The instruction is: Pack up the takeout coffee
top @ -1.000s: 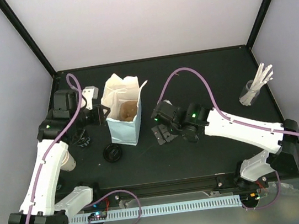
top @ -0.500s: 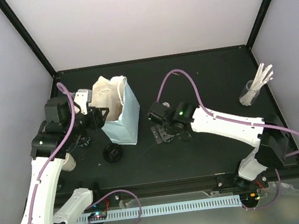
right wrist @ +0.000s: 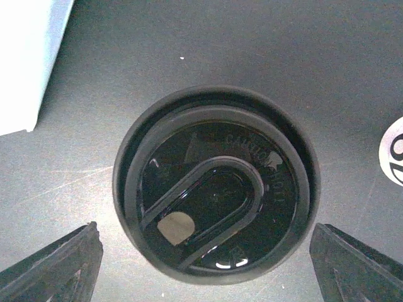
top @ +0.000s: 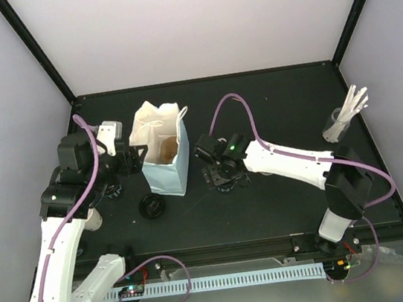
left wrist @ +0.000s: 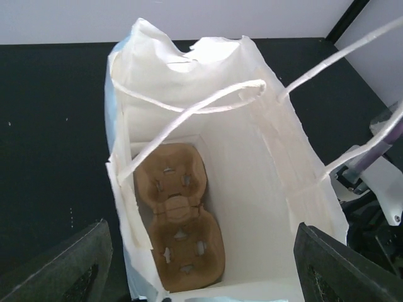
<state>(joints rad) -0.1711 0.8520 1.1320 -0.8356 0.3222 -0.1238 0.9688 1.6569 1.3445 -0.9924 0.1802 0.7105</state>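
Note:
A brown pulp cup carrier (left wrist: pixel 179 220) lies at the bottom of the open light-blue paper bag (top: pixel 165 172); it shows faintly from above (top: pixel 166 152). My left gripper (left wrist: pixel 201 277) is open, its fingers either side of the bag's near rim; from above it sits at the bag's left side (top: pixel 129 158). My right gripper (right wrist: pixel 204 255) is open above a cup's black lid (right wrist: pixel 214 189), fingers apart from it on both sides; from above it (top: pixel 218 173) hides that cup. A loose black lid lies in front of the bag.
A cream cup (top: pixel 91 220) shows partly under my left arm, with a dark round thing (top: pixel 109 188) beside it. A clear glass of white sticks (top: pixel 342 122) stands at the far right. The bag's white handles (left wrist: pixel 208 104) cross its mouth. A black frame bounds the table.
The bag leaned left with my left gripper half a second ago and stands upright again. My right gripper has moved left towards the bag, over a cup.

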